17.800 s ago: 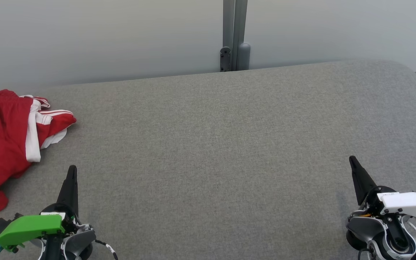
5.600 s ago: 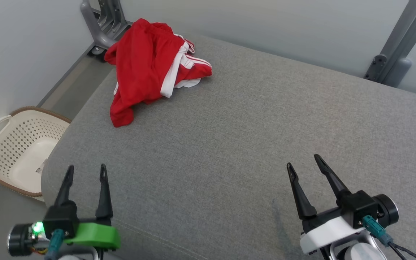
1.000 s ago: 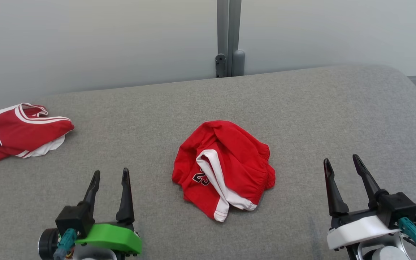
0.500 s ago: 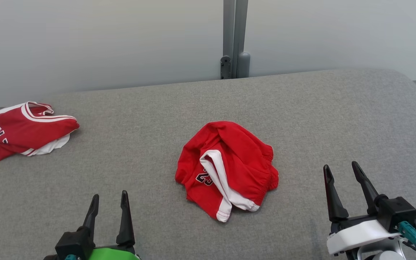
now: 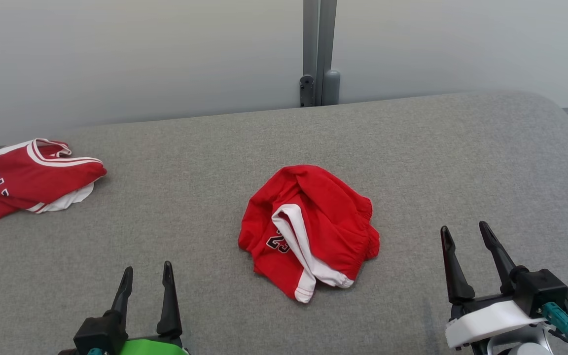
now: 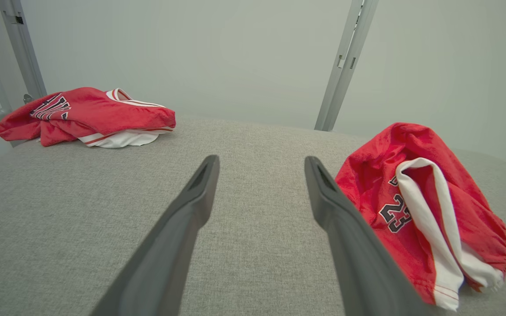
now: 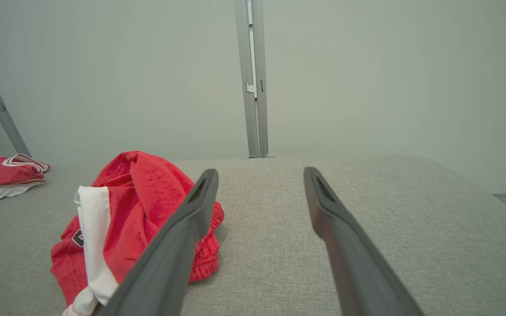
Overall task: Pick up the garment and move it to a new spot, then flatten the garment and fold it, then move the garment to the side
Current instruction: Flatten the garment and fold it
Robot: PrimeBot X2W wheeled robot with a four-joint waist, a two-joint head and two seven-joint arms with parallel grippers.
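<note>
- Two dark, long-fingered grippers flank a grey fabric-covered surface (image 5: 412, 162). The left gripper (image 5: 147, 268) and the right gripper (image 5: 464, 228) each have their fingers spread wide and hold nothing.
- Between them, near the middle of the surface, a crumpled red pair of shorts with a white side stripe (image 5: 313, 227) lies in a heap, and neither gripper touches it.
- Well apart, at the far left edge, rests a folded red jersey with white trim (image 5: 32, 175).
- From the left wrist, the dark number 23 on the shorts reads plainly beside the stripe. From the right wrist just an edge of it shows, with the gathered hem turned toward the camera.
- From the head, a grey metal post (image 5: 318, 49) rises behind the surface.
- Earlier the left gripper sat higher in the head view with its green mount in full sight, and the shorts lay in the same spot. In the earliest frame the middle of the surface was bare and red cloth was heaped at the left.
</note>
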